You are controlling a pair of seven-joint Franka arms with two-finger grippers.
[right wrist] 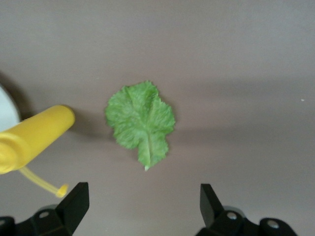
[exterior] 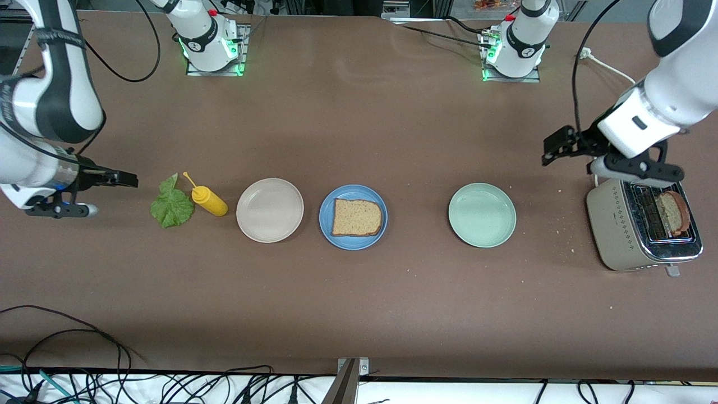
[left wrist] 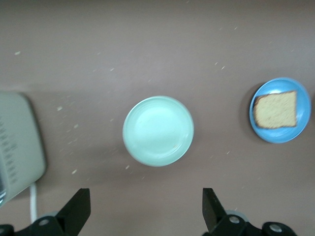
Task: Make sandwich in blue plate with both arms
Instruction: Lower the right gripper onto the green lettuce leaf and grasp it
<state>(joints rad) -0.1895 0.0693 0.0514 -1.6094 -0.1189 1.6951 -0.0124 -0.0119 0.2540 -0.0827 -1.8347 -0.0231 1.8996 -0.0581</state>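
Nearest the front camera, one brown bread slice point(exterior: 357, 217) lies flat on the blue plate point(exterior: 328, 224), between a beige plate point(exterior: 270, 210) and a pale green plate point(exterior: 482, 215). Over the table at its own end, the right gripper point(exterior: 130, 179) hangs wide open and empty above the lettuce leaf point(right wrist: 140, 121), which lies beside a yellow bottle point(exterior: 208, 201). At the other end, the left gripper point(exterior: 552, 150) is spread open too, holding nothing, just beside the toaster point(exterior: 617, 224), where a second slice point(exterior: 673, 212) stands in a slot.

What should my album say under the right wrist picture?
Open right gripper hovers above a lettuce leaf beside a yellow bottle.
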